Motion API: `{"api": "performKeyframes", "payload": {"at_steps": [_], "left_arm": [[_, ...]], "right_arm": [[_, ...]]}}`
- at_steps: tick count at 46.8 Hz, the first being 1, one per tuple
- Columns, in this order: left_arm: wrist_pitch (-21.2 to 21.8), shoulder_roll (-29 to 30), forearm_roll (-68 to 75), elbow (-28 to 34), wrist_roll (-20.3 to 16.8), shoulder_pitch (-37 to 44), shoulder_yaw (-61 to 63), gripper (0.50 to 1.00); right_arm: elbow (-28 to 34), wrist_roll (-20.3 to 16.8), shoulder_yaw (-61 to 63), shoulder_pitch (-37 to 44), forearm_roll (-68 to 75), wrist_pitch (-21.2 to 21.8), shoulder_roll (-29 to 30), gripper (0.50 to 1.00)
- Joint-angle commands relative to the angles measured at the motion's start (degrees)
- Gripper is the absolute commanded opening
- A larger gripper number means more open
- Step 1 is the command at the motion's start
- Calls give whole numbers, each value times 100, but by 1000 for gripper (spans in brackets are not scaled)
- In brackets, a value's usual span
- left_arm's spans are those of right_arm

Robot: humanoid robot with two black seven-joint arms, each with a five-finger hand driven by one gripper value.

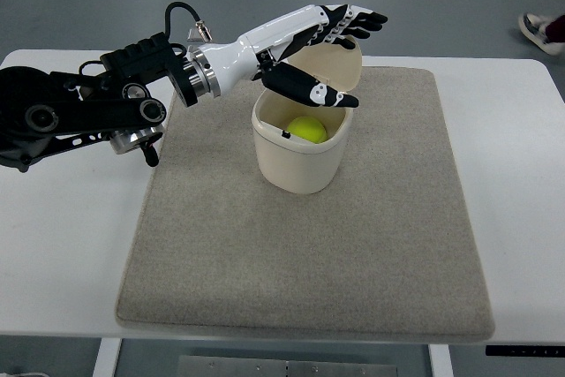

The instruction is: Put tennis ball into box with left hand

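While the white table [521, 183] carries a large beige mat [353, 253] across most of its top, the black left arm [79, 116] reaches in from the side. Near the mat's far edge stands a cream box [300, 161] with its lid tipped back. Above its opening hovers the left hand [313, 46], fingers spread and holding nothing. Inside the box lies the yellow-green tennis ball [308, 130].

You see a yellow-green ball [308, 130], cream box [300, 165], beige mat [353, 253], white table [62, 245], black-and-white hand [305, 50].
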Motion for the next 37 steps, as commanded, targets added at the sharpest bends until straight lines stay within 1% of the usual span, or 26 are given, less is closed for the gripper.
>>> {"api": "performKeyframes", "payload": {"at_steps": [1, 9, 14, 16, 18, 26, 31, 37], "left_arm": [[24, -16, -13, 2, 0, 47, -222, 861], [50, 10, -57, 2, 0, 73, -829, 855], [243, 19, -74, 19, 0, 178, -1172, 851], [287, 28, -153, 46, 0, 266, -1417, 838], [288, 28, -311, 142, 0, 389, -1716, 829], [235, 37, -1085, 722, 0, 934, -2806, 829], [226, 37, -1129, 977, 0, 1110, -3035, 829], [209, 37, -1138, 1083, 0, 1260, -3194, 829]], "right_arm": [[0, 0, 0, 1, 0, 0, 0, 901], [0, 0, 0, -8, 0, 0, 0, 901], [0, 0, 0, 1, 0, 0, 0, 901], [0, 0, 0, 1, 0, 0, 0, 901], [0, 0, 0, 1, 0, 0, 0, 901], [0, 0, 0, -8, 0, 0, 0, 901], [0, 0, 0, 1, 0, 0, 0, 901], [0, 0, 0, 1, 0, 0, 0, 901]]}}
